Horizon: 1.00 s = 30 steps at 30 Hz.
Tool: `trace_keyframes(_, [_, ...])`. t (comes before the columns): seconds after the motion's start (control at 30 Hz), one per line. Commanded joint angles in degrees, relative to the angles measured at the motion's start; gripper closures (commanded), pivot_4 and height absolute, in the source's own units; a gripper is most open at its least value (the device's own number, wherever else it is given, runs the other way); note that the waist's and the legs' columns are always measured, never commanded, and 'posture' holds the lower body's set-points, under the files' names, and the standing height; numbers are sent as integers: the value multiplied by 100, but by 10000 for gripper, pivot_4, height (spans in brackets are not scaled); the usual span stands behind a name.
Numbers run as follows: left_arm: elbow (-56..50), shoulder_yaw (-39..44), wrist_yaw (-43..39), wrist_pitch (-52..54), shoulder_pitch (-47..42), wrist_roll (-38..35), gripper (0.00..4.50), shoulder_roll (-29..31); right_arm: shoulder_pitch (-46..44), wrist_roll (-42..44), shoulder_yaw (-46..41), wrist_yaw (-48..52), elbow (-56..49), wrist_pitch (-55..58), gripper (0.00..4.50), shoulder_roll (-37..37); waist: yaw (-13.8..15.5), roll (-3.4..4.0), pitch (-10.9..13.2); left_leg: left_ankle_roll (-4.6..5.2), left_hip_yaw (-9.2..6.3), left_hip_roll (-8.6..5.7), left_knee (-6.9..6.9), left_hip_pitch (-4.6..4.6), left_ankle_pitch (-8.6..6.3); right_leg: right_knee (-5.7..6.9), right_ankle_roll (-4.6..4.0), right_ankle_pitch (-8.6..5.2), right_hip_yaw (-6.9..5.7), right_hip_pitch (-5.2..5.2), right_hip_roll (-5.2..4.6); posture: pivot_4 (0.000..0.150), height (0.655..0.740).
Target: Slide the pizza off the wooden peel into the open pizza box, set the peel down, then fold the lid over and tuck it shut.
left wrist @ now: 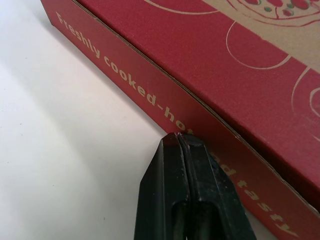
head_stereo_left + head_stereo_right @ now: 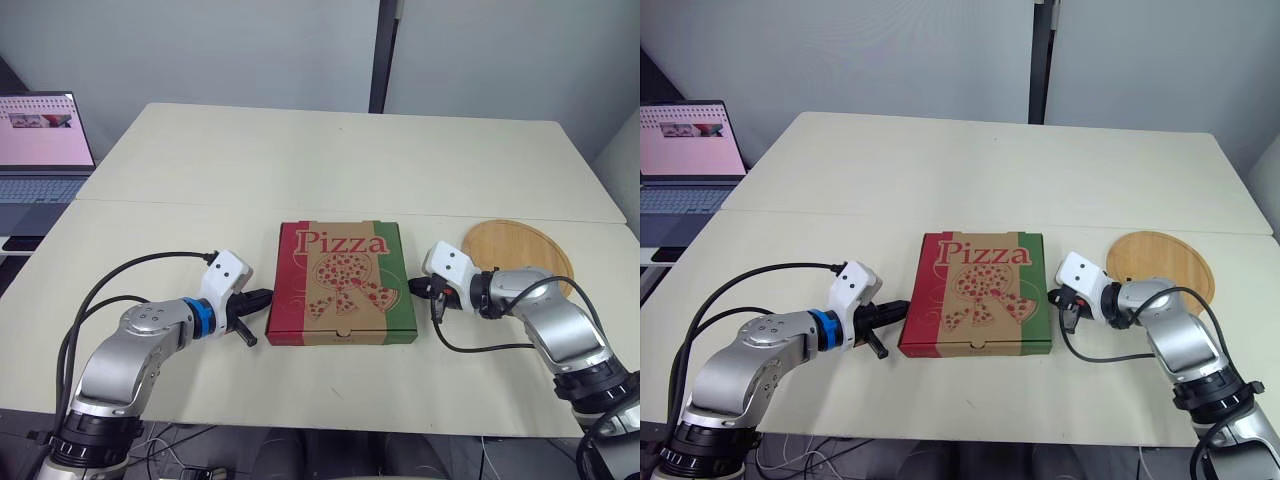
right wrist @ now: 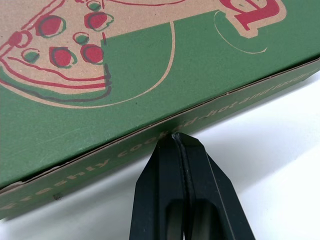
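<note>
The pizza box (image 2: 343, 281) lies closed on the table, its printed lid flat on top. My left gripper (image 2: 264, 296) is shut, with its tip touching the box's red left side wall (image 1: 165, 100). My right gripper (image 2: 414, 289) is shut as well, its tip against the green right side wall (image 3: 150, 137). The round wooden peel (image 2: 520, 251) lies flat on the table to the right of the box, behind my right arm, with nothing on it. The pizza is hidden inside the box.
An open laptop (image 2: 40, 150) stands on a side surface at the far left. A seam (image 2: 200, 203) runs across the table behind the box. Black cables (image 2: 120, 285) loop from both wrists over the tabletop.
</note>
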Motion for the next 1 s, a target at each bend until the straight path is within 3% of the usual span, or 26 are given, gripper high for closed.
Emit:
trace_keyframes(0.03, [-88, -33, -39, -249, 53, -21, 45000, 8, -106, 222, 4, 109, -340, -90, 44531, 83, -4, 0, 0, 0, 0, 1, 0, 1, 0, 1, 0, 0, 0, 0, 0, 1500, 7368])
trace_keyframes(0.53, [-248, 157, 13, -220, 222, -162, 45000, 36, -156, 391, -146, 353, -341, -32, 44531, -222, -5, 0, 0, 0, 0, 2, -1, 0, 0, -2, 0, 0, 0, -1, 1, 1500, 7368])
trace_keyframes(0.67, [-476, 702, -27, -101, 530, -322, 45000, 328, -215, 504, -579, 628, 2, -471, 44531, -691, -4, 1, 2, 0, 3, 3, -2, -1, 0, -9, 0, 0, 2, -1, 0, 1500, 7368])
trace_keyframes(0.8, [-292, 1825, -495, 96, 1177, -665, 45000, 986, -225, 444, -1248, 695, 825, -1442, 44531, -1231, -9, 2, 2, 1, 4, 10, -6, -1, 0, -32, -1, -1, -2, 1, 1, 1500, 7368])
trace_keyframes(1.0, [601, 3099, -769, -1317, 2372, 87, 45000, 1557, -80, 330, -1889, 935, 2436, -3076, 44531, -1970, -8, 10, 7, 1, 23, 8, -14, 6, -1, -44, -2, -2, 7, 3, -6, 1500, 7368])
